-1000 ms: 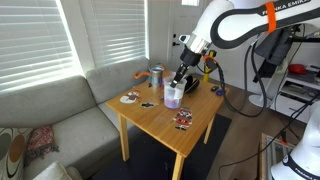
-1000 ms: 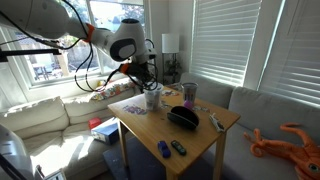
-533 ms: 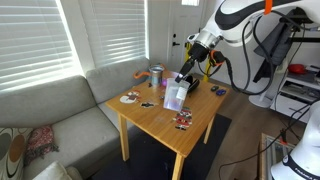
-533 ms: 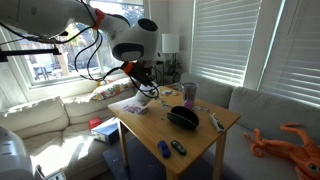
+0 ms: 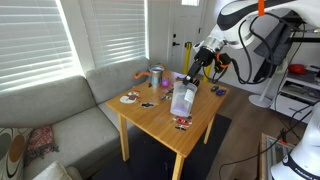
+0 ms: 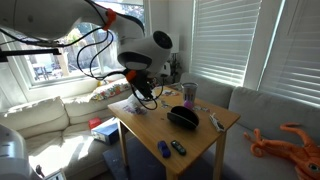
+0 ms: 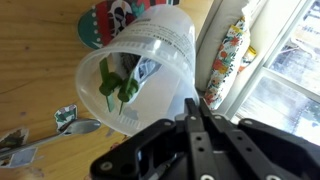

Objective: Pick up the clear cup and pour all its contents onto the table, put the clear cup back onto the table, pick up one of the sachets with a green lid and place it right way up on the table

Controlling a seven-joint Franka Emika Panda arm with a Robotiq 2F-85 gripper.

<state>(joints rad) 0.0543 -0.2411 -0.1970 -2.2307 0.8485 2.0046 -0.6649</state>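
My gripper [image 5: 189, 82] is shut on the rim of the clear cup [image 5: 182, 100] and holds it tilted above the light-wood table [image 5: 160, 122]. In the wrist view the cup [image 7: 140, 65] lies on its side under the closed fingers [image 7: 196, 112]. Sachets with green lids [image 7: 114, 88] sit inside it near the mouth. A few flat printed pieces [image 5: 183, 122] lie on the table near its front edge, and one shows in the wrist view [image 7: 66, 118]. In an exterior view the arm [image 6: 145, 52] hides most of the cup.
A grey-and-orange container [image 5: 157, 77] and a round printed disc [image 5: 130, 98] stand at the table's far side. A dark case [image 6: 182, 117] and small blue and green items [image 6: 170, 149] lie on the table. A grey sofa [image 5: 60, 120] adjoins it.
The cup has been tipped over. My gripper has carried it sideways.
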